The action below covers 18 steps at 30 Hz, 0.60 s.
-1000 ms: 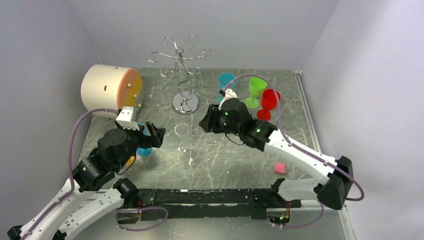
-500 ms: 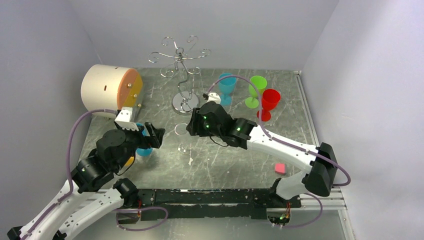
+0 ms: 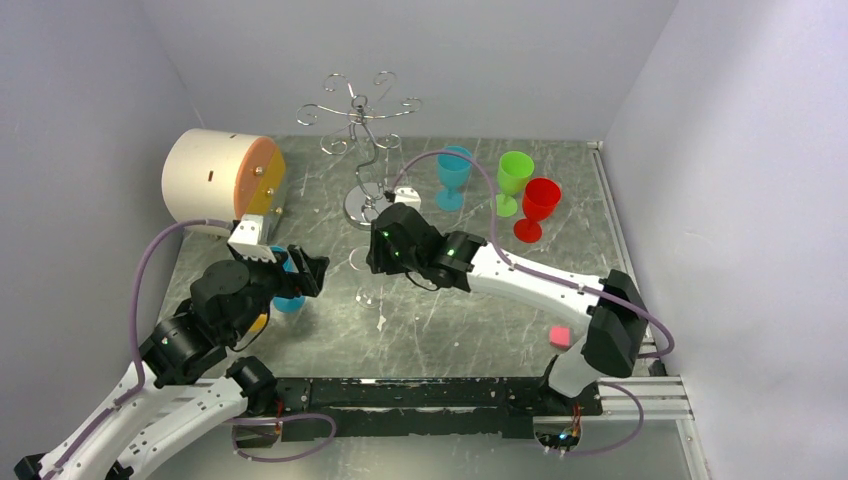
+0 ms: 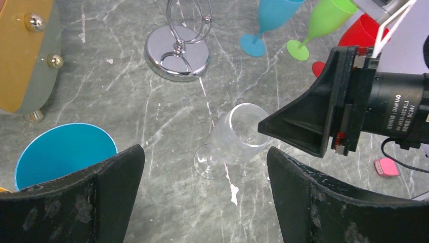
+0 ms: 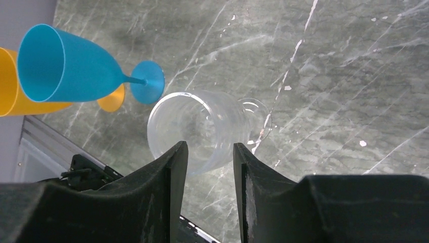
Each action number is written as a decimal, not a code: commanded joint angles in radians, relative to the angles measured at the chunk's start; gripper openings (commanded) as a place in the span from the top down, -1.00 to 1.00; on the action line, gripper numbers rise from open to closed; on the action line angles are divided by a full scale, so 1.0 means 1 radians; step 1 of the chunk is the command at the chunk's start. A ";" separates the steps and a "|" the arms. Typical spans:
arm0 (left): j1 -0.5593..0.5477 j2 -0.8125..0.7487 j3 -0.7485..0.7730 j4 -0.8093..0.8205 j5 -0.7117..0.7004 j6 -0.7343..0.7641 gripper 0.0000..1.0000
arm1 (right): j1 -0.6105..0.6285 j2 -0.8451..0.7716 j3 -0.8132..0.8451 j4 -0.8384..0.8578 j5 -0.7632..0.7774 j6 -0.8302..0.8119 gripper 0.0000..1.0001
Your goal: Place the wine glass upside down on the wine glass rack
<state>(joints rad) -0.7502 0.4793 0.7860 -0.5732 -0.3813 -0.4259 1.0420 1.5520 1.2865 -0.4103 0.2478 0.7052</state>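
The clear wine glass stands upright on the marble table, near the middle. It also shows in the left wrist view and the right wrist view. The wine glass rack, silver wire with a round chrome base, stands behind it. My right gripper is open with a narrow gap, right at the glass's bowl; in its own view the bowl lies just past the fingertips. My left gripper is open wide and empty, left of the glass.
A cream cylinder with an orange end lies at the back left. Blue, green and red goblets stand at the back right. A blue goblet and an orange one sit by my left gripper. A pink block lies front right.
My right gripper has moved left across the table, from near the coloured goblets up to the clear glass. The left arm has barely moved.
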 commanded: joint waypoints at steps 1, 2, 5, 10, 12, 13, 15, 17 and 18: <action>-0.007 -0.007 -0.011 0.007 0.008 0.007 -0.88 | 0.003 0.027 0.040 -0.012 0.025 -0.047 0.18; -0.007 -0.008 -0.011 0.006 0.008 0.006 -0.88 | 0.003 0.031 0.046 -0.020 0.033 -0.053 0.20; -0.007 -0.012 -0.012 0.005 0.001 0.005 -0.88 | 0.003 0.037 0.044 -0.032 0.062 -0.066 0.27; -0.008 -0.015 -0.018 0.015 0.010 0.009 -0.87 | 0.002 0.029 0.027 -0.019 0.082 -0.104 0.50; -0.007 -0.015 -0.019 0.017 0.013 0.011 -0.86 | 0.003 0.021 0.017 -0.019 0.089 -0.107 0.68; -0.007 -0.016 -0.020 0.021 0.017 0.013 -0.85 | 0.003 0.015 0.008 -0.021 0.099 -0.102 0.77; -0.008 -0.020 -0.025 0.033 0.032 0.021 -0.84 | 0.002 -0.009 -0.018 -0.010 0.110 -0.094 0.96; -0.007 -0.029 -0.034 0.056 0.056 0.031 -0.84 | 0.001 -0.054 -0.046 0.001 0.127 -0.084 1.00; -0.008 -0.034 -0.039 0.069 0.071 0.041 -0.83 | -0.001 -0.081 -0.063 0.007 0.140 -0.079 1.00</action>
<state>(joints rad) -0.7502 0.4675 0.7692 -0.5640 -0.3634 -0.4191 1.0409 1.5612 1.2675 -0.4210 0.3264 0.6193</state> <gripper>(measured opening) 0.920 0.024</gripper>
